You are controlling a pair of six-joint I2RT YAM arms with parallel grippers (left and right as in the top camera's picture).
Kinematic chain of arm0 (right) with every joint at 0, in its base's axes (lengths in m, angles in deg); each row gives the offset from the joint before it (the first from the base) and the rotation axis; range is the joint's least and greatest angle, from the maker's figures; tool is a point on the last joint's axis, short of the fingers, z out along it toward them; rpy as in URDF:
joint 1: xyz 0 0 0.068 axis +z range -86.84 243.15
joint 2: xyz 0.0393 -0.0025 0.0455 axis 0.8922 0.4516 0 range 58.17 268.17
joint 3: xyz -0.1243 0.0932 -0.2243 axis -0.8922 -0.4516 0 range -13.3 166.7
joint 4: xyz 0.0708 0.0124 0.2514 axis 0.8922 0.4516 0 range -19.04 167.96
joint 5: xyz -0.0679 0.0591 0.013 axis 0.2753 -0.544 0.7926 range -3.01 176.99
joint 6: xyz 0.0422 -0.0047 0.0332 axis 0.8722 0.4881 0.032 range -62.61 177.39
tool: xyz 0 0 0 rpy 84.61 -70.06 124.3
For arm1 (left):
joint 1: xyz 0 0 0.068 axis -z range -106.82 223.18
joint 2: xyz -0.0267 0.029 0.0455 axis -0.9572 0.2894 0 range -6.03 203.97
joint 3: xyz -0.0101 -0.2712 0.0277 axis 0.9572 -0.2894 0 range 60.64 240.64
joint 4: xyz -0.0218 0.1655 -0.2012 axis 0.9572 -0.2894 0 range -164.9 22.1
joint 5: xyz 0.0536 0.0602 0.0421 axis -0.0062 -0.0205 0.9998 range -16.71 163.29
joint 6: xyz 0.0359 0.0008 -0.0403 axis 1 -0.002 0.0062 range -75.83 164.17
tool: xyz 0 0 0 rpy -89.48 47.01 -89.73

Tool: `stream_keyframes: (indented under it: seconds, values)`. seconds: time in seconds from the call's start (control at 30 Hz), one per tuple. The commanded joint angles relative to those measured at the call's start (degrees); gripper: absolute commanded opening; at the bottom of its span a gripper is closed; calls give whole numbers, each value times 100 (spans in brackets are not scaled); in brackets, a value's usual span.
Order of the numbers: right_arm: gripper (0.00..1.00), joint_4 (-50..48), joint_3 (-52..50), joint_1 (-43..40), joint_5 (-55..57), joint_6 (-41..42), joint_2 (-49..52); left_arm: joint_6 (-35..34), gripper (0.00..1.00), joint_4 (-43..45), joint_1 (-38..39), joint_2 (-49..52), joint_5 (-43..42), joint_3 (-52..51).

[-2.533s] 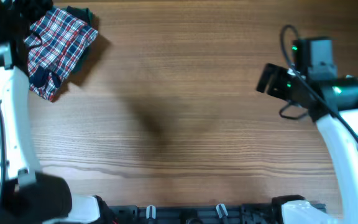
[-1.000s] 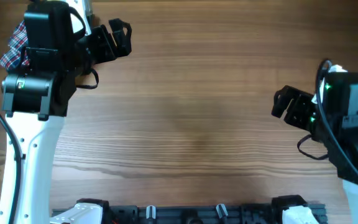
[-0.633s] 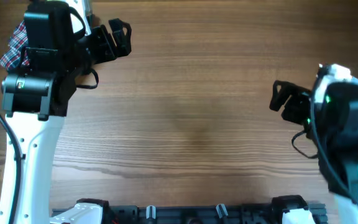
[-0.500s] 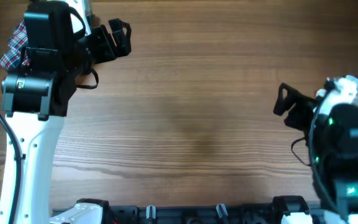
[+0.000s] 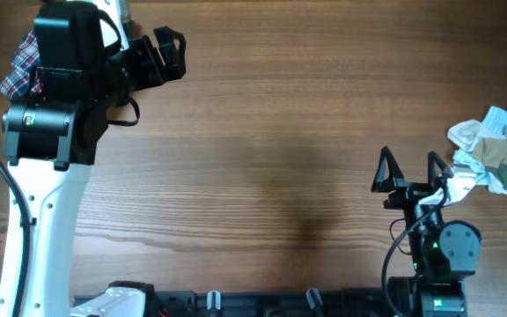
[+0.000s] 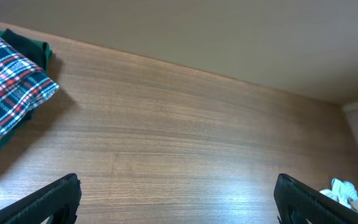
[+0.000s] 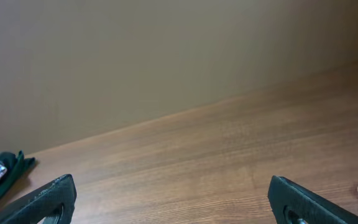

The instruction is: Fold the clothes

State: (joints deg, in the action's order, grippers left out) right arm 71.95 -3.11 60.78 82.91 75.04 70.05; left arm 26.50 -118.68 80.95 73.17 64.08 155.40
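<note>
Plaid garment (image 6: 8, 81) lies bunched at the far left corner of the table (image 5: 262, 132). It looks soft, light and limp, so a free corner is best pinched. Left gripper (image 6: 178, 190) and right gripper (image 5: 407, 169) both gape, empty.

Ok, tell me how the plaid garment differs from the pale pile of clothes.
The plaid garment is red, white and navy checks; the pale pile is white, light blue and tan. The plaid garment sits at the far left, largely hidden under the left arm overhead; the pale pile lies in plain view at the right edge. Both rest on the table, ungripped.
</note>
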Motion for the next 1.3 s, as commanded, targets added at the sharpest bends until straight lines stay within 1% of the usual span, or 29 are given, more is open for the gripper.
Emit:
stream_keyframes:
  seconds: [0.0, 0.1, 0.3, 0.57, 0.67, 0.7, 0.77, 0.8, 0.93, 1.27]
  values:
    - [100, -66, -269, -39, -83, -120, -391, 92, 100, 11, 11, -13, 33, -15]
    - [100, -173, -439, -39, -87, -297, -656, 92, 100, 11, 11, -13, 33, -15]
    - [100, -254, -603, -39, -92, -986, -1005, 92, 100, 11, 11, -11, 33, -15]
    - [100, -743, -999, -39, -149, -1023, -1169, 92, 100, 11, 11, -11, 33, -13]
    - [100, -603, -990, -37, -149, -1187, -1169, 92, 100, 11, 11, -13, 33, -15]
    - [100, -531, -990, -37, -155, -1357, -1169, 92, 100, 11, 11, -11, 33, -15]
    - [100, -354, -990, -39, -153, -1394, -1169, 92, 100, 11, 11, -11, 33, -15]
    - [100, -111, -990, -39, -153, -1410, -1169, 92, 100, 11, 11, -13, 33, -15]
    - [100, -133, -990, -39, -195, -1097, -1123, 92, 100, 11, 11, -11, 33, -15]
    - [100, -136, -990, -39, -192, -1106, -1086, 92, 100, 11, 11, -11, 33, -15]
